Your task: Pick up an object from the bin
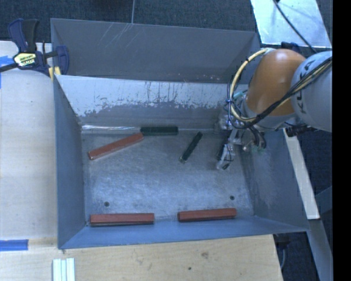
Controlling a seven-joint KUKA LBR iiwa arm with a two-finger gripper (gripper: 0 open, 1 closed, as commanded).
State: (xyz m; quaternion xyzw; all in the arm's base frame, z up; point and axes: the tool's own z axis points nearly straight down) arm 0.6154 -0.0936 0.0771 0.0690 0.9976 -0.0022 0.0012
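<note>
A: The gripper is spotted low by the bin's right wall. Open or closed?
B: It cannot be told. A dark tilted stick is seen just left of it, toward the back.

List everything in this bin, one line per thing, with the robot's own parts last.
bin: 1, grey metal, fills the middle of the view
slanted brown bar: 1, reddish brown, back left of the floor
front-left brown bar: 1, reddish brown, flat along the front wall
front-right brown bar: 1, reddish brown, flat along the front wall
level dark bar: 1, dark green to black, at the foot of the back wall
slanted dark bar: 1, dark green to black, right of centre
gripper: 1, metal, right side of the bin, right of the slanted dark bar and apart from it
arm: 1, grey with an orange cover and cables, reaching in from the right
</note>
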